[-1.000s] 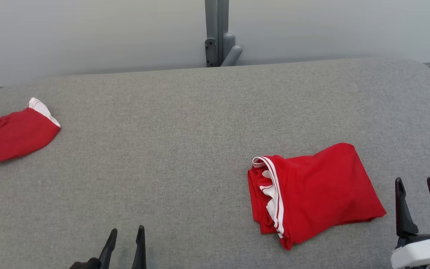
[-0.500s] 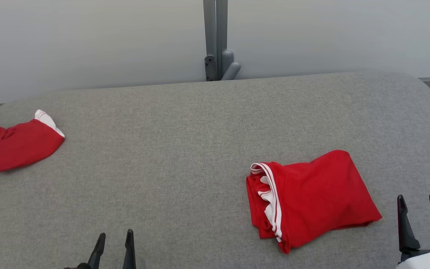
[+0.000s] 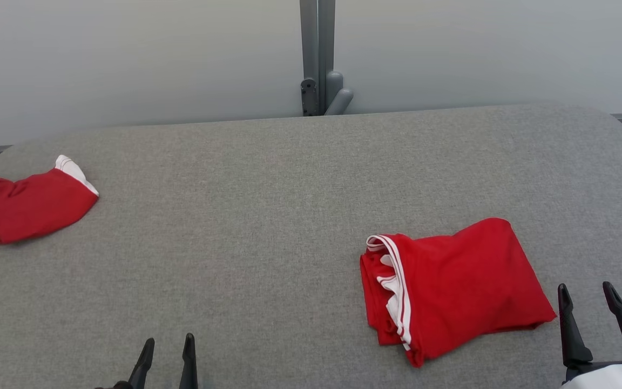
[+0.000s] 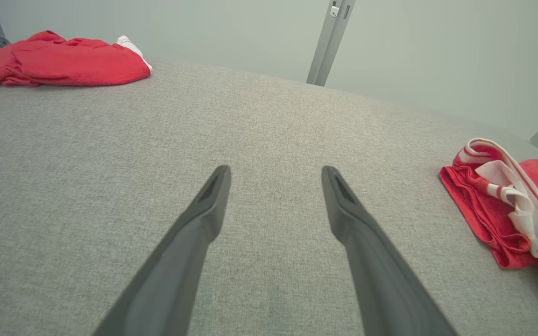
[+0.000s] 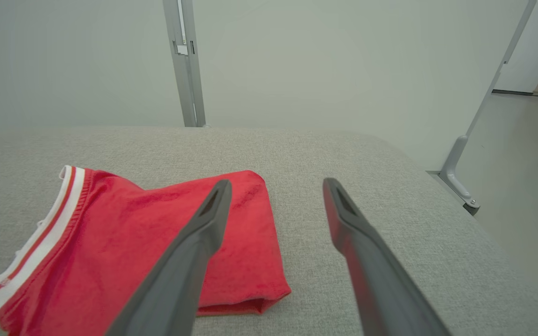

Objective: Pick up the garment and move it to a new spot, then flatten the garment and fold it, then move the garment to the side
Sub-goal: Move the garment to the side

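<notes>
At the far left of your grey surface [image 3: 268, 178] lies a second red garment [image 3: 25, 208], bunched, its white-trimmed end toward the middle. It is well apart from both claws.

Your left claw [image 3: 168, 339] sits at the near edge, left of centre. Its fingers are spread wide, as the left wrist view [image 4: 276, 170] shows. It holds nothing, with bare surface between the fingers.

The folded red garment [image 3: 451, 286] lies flat right of centre, well to the right of that claw. Its white-striped band and layered edges face left, toward the left claw. Its plain closed end faces right. The long axis runs roughly left to right, with the right end angled slightly away from you.

Your right claw [image 3: 585, 285] stands just beside the garment's near right corner, spread wide and empty. In the right wrist view [image 5: 277, 182] its left finger crosses in front of the garment's red body, and the other finger is over bare surface.
</notes>
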Controlling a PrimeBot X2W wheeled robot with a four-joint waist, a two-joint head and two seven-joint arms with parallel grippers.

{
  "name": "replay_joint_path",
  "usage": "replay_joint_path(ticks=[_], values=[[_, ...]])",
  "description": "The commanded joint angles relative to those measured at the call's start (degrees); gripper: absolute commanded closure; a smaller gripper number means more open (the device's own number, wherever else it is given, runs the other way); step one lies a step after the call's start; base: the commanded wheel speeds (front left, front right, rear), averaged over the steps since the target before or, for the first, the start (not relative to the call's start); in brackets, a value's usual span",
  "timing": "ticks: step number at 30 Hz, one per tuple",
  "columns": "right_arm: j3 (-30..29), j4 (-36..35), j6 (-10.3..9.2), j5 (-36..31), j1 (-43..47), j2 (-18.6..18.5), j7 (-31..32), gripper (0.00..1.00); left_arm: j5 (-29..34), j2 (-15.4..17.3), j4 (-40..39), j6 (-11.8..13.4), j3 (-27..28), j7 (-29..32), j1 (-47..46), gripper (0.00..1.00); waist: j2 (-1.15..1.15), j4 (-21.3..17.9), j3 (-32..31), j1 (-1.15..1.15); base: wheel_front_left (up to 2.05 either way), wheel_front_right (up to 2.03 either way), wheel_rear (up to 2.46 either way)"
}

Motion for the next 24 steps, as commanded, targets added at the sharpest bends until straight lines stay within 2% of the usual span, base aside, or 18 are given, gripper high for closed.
replay_joint_path(ticks=[1,10,16,24], values=[[0.05,0.07,-0.04,0.22,-0.37,-0.07,-0.17,0.00,0.05,0.11,0.18,-0.27,0.29,-0.12,0.82,0.00,0.00,0.08,0.06,0.00,0.00,0.00,0.00],[0.43,1.45,-0.04,1.99,-1.33,-0.50,-0.16,0.00,-0.51,0.11,-0.05,0.12,0.18,-0.12,0.73,0.00,0.00,0.25,0.39,0.00,0.00,0.00,0.00],[2.12,7.12,-0.05,7.79,-4.05,-4.09,0.42,0.00,-0.84,0.11,-0.44,0.41,0.18,-0.13,0.50,0.00,0.00,0.44,1.07,0.00,0.00,0.00,0.00],[6.18,8.10,-0.04,15.77,-13.45,-10.96,16.15,0.00,-0.76,0.11,-1.06,0.08,0.34,-0.12,-1.68,0.00,0.00,0.43,5.65,0.00,0.00,0.00,0.00]])
